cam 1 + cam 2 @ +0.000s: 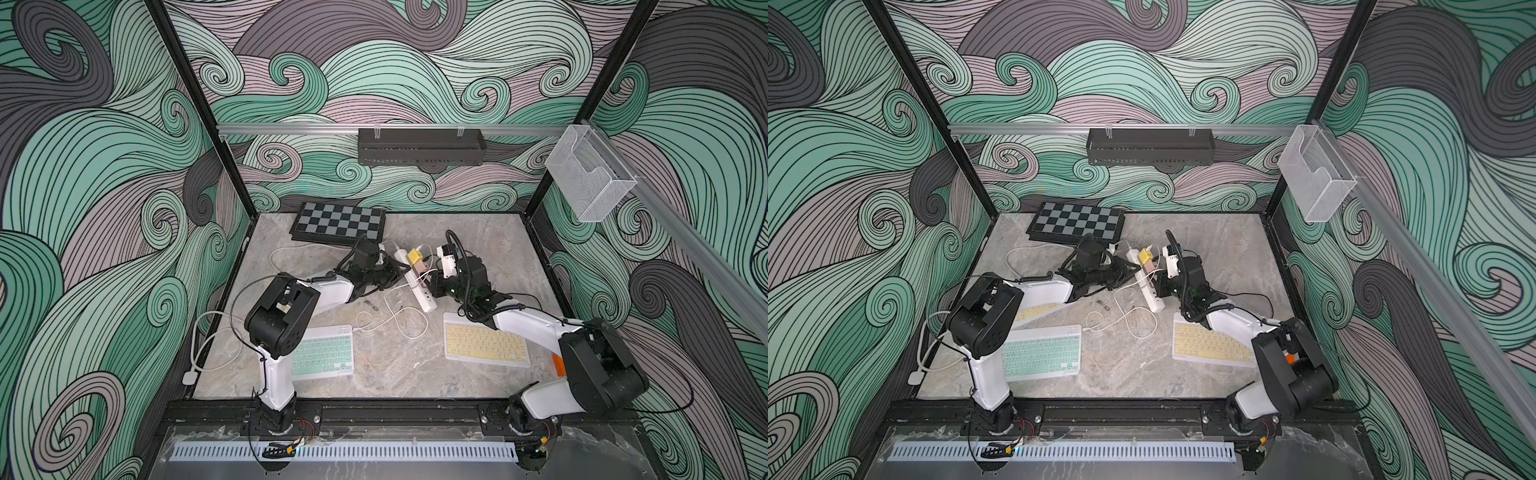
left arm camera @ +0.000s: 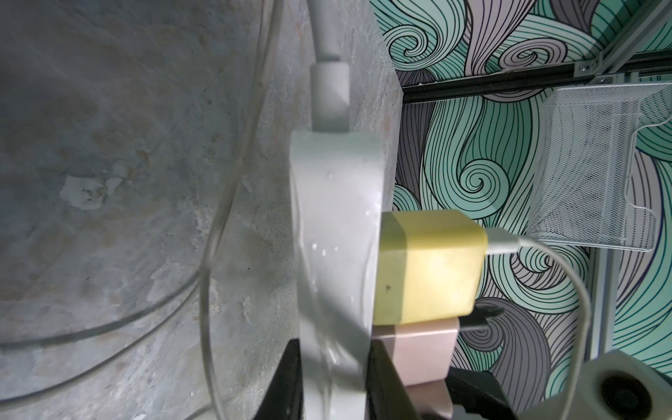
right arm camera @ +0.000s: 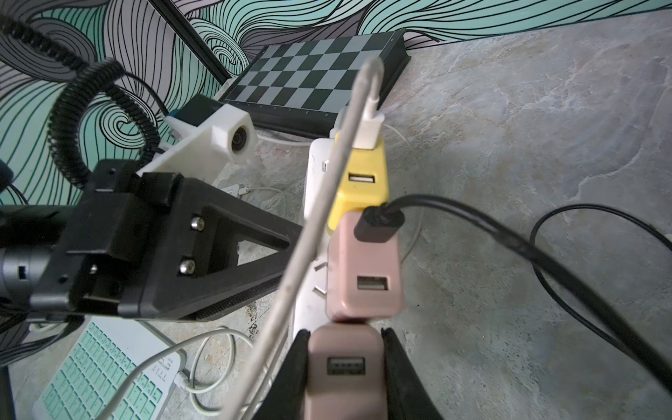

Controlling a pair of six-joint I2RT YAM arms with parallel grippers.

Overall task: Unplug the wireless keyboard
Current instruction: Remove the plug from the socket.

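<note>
"Green keyboard (image 1: 323, 355) lies near left on the table (image 1: 395, 378), partly under our left arm, yes?"

"Yes. A white cable (image 1: 361, 329) is plugged into its far right corner and loops over the stone toward the strip (image 1: 424, 300) in the middle."

"What has our left claw (image 2: 334, 358) got?"

"It pinches the strip across its width, black jaws tight on both long sides, level with the pink chargers."

"And our right claw (image 3: 345, 338)?"

"It pinches the near pink charger (image 3: 345, 367) from both sides. That charger's port looks empty to us."

"How do the chargers stand?"

"Three in a row on the strip, touching: the yellow charger (image 3: 363, 192) farthest, then the middle pink charger (image 3: 363, 269), then the one we hold. A white plug (image 3: 370, 131) sits in the yellow one, a black plug (image 3: 378, 225) in the middle one."

"Does the white cable end in the yellow charger?"

"We cannot tell; the loops cross on the way."

"What else do we see?"

"A yellow keyboard (image 1: 486, 345) near right, partly under our right arm, and a chessboard (image 1: 338, 222) at the far edge."
</note>
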